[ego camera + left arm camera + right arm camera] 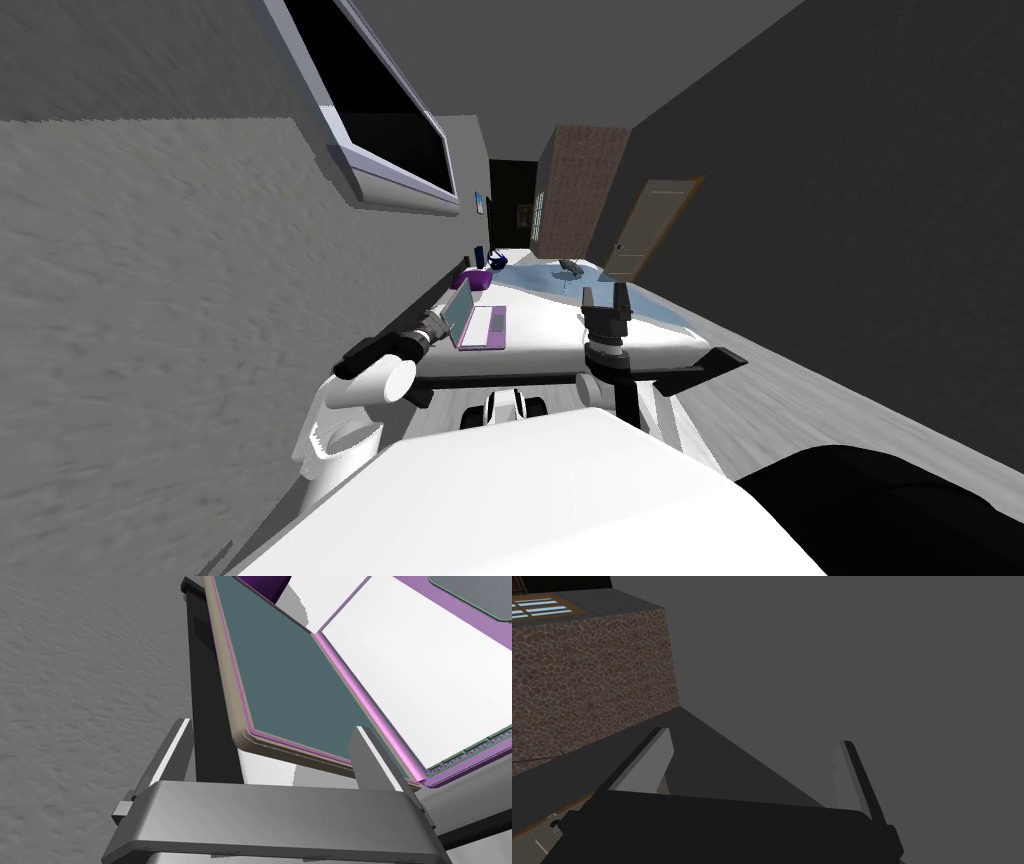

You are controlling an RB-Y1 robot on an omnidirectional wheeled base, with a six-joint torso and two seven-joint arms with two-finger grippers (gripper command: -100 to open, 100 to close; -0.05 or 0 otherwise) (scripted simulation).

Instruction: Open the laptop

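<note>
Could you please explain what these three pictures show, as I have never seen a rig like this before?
This is a two-armed robot at a white table. The wide picture comes from a camera on its head, looking forward and slightly down. The other two come from cameras on its hands, each looking along that hand's two-fingered gripper. On the table lies a purple-edged laptop, its lid already raised, with a purple object behind it. The left gripper is open, and a corner of the laptop's lid sits between its fingers without being clamped. The right gripper is raised over the table, open and holding nothing.
</note>
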